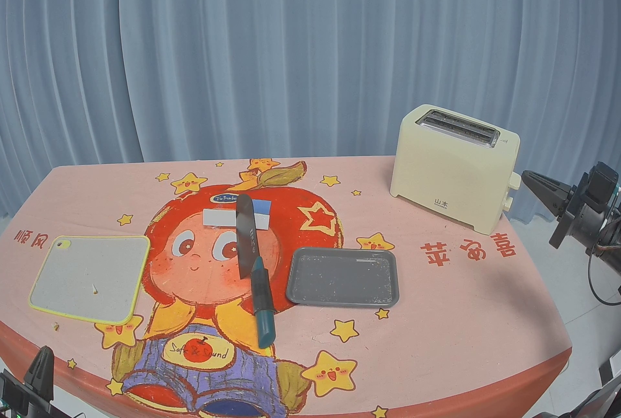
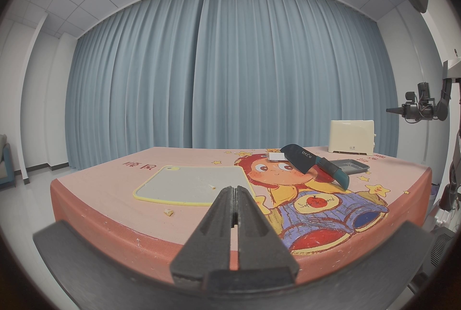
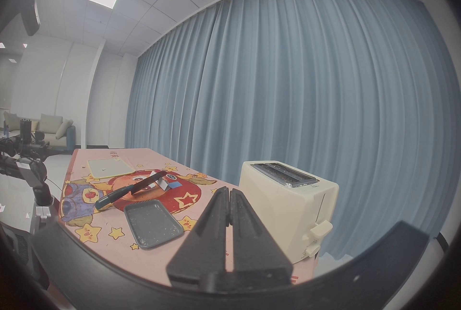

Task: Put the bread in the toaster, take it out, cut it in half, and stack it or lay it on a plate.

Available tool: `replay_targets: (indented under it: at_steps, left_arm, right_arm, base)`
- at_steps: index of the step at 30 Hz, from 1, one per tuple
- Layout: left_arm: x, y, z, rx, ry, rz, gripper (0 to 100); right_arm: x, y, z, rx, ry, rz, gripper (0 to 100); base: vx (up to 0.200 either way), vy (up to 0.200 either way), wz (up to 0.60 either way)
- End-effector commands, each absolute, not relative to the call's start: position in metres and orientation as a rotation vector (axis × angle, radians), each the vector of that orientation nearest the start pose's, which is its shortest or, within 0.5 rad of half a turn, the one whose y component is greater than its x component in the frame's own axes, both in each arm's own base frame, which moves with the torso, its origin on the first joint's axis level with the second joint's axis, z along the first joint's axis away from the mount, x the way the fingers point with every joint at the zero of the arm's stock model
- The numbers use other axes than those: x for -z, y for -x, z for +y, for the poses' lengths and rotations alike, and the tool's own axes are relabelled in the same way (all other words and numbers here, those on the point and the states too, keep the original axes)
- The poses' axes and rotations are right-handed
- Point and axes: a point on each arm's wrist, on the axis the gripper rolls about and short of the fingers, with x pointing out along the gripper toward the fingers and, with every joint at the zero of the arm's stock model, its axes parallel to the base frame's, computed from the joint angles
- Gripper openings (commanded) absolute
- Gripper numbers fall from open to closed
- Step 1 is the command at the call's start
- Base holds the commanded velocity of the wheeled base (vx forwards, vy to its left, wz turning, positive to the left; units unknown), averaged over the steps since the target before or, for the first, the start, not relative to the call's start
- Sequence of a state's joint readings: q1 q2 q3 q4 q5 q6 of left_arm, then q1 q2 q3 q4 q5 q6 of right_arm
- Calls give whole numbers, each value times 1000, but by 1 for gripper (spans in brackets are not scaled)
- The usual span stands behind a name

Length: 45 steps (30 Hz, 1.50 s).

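My left end effector sits lower left, right end effector at right edge near toaster; both pressed together.

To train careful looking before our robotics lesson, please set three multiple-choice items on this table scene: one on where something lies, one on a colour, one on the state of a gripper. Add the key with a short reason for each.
1. Where does the grey tray lie?
A. Between the knife and the toaster
B. On top of the toaster
C. Under the knife's blade

2. What colour is the knife's handle?
A. Red
B. Teal
C. Yellow

3. How is the left gripper?
A. Open around the knife's handle
B. Shut on the tray
C. Shut, holding nothing

Key:
1 A: the tray lies flat with the knife on its left and the toaster farther right.
2 B: the handle looks teal in the head view.
3 C: its fingers meet with nothing between them.
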State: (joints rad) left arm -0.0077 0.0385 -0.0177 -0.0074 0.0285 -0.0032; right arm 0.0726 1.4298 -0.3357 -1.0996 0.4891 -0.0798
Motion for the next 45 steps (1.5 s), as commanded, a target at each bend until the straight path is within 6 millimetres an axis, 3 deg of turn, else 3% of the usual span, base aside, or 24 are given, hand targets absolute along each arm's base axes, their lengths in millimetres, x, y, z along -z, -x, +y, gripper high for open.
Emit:
replay_targets:
  at_steps: [1, 45]
  left_arm:
    - [-77, 20, 1, -22, 4, 31, 0]
    - [-77, 20, 1, -22, 4, 31, 0]
  right_arm:
    - [-176, -204, 26, -563, 79, -24, 0]
    - [-169, -200, 26, -567, 107, -7, 0]
  base:
    - [0, 0, 0]
    - [0, 0, 0]
